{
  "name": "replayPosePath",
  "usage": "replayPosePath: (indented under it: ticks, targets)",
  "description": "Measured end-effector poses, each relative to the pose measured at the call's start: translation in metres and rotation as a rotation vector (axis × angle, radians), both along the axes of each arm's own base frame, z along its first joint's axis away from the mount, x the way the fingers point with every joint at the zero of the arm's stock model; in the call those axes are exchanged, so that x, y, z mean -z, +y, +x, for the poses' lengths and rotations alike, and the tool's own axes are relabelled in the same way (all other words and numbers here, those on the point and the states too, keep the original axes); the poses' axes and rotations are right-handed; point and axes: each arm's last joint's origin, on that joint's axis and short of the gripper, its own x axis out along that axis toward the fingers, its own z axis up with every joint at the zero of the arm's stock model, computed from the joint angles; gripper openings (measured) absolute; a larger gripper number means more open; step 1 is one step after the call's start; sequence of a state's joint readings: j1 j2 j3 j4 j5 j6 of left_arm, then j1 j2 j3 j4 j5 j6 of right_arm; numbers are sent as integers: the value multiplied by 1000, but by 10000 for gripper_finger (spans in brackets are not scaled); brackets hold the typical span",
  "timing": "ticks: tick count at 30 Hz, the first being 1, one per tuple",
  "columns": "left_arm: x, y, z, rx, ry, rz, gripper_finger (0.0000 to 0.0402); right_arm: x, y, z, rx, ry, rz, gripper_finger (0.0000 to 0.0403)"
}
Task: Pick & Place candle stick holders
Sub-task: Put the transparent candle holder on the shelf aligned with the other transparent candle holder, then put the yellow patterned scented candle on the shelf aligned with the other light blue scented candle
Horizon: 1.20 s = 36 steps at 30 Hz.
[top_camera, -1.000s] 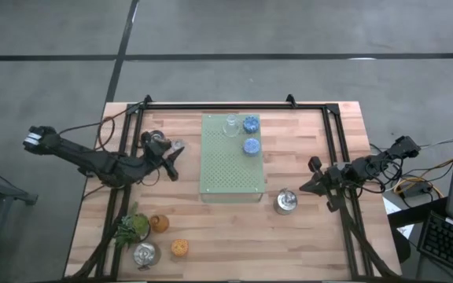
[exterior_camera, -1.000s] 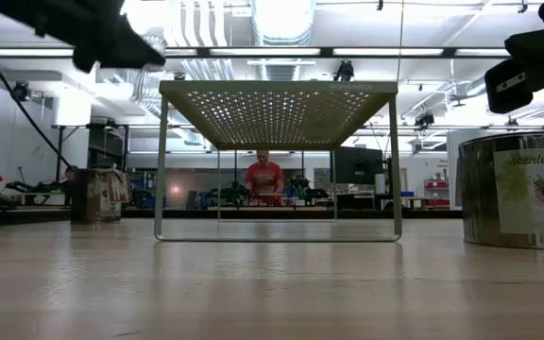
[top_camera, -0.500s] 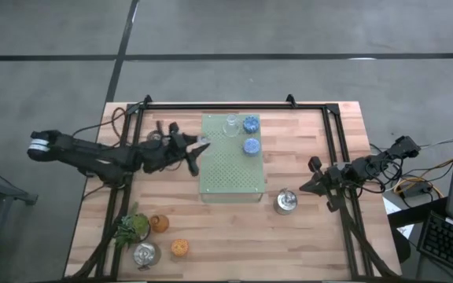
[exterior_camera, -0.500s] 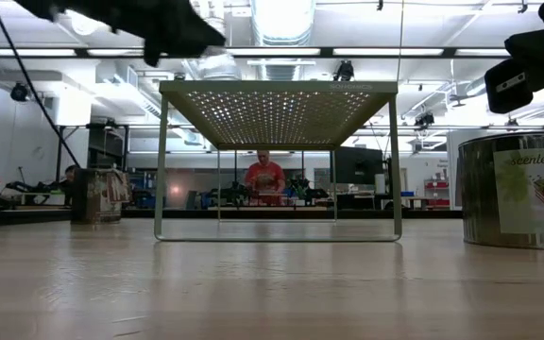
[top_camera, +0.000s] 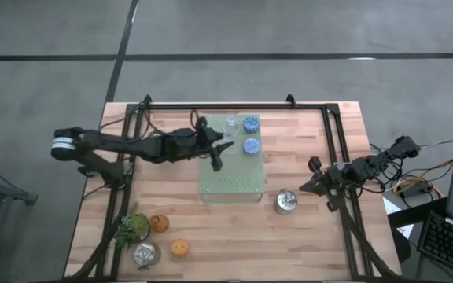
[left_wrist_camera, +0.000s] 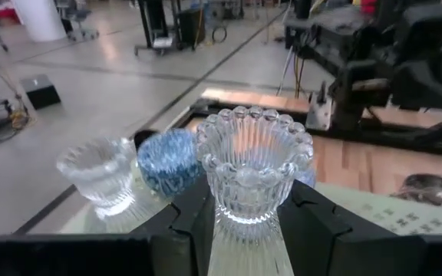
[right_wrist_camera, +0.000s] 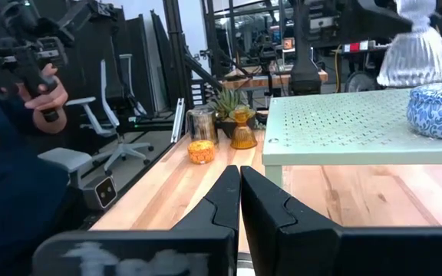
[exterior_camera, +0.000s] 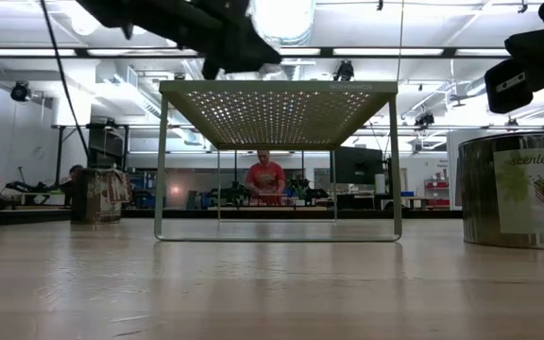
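We look down on a pale wooden table (top_camera: 305,228) framed by black rails, standing on a grey concrete floor. At its centre sits a pale green perforated board (top_camera: 230,169), raised on thin legs as the low view shows. Beyond the table that view opens onto a lit workshop, where a person in a red top (exterior_camera: 265,176) stands far back in mid frame.

The left gripper (top_camera: 215,148) reaches from the left of the high view over the board's upper left part, its fingers narrowed on a clear glass holder (left_wrist_camera: 253,165) with a beaded rim. Just beside it, toward the upper edge of the board, stand another clear glass holder (top_camera: 231,124) and two blue holders (top_camera: 251,123), one below the other.

The right gripper (top_camera: 308,185) waits at the right of the frame with its fingers pressed together, holding nothing; a silver holder (top_camera: 286,201) stands just to its left, off the board's lower right corner.

In the lower left of the high view we see a green plant sprig (top_camera: 132,228), an amber holder (top_camera: 160,223), an orange holder (top_camera: 180,248) and another silver holder (top_camera: 145,255).
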<state>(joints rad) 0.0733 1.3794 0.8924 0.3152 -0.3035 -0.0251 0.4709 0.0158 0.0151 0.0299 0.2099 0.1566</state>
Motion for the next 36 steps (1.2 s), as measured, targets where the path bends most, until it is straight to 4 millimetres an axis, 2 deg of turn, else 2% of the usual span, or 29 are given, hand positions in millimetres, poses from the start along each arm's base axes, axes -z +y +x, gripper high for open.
replayPosePath:
  ticks: [6, 24, 29, 36]
  targets:
    - [13, 3, 14, -13, 58, -38, 128, 0, 0, 0, 0, -1, 0, 9]
    - [20, 11, 18, -39, 66, -65, 133, 0, 0, 0, 0, -1, 0, 9]
    - [20, 10, 18, -26, 66, -70, 150, 0, 0, 0, 0, -1, 0, 9]
    - [18, 10, 17, -24, 63, -70, 196, 0, 0, 0, 0, -1, 0, 9]
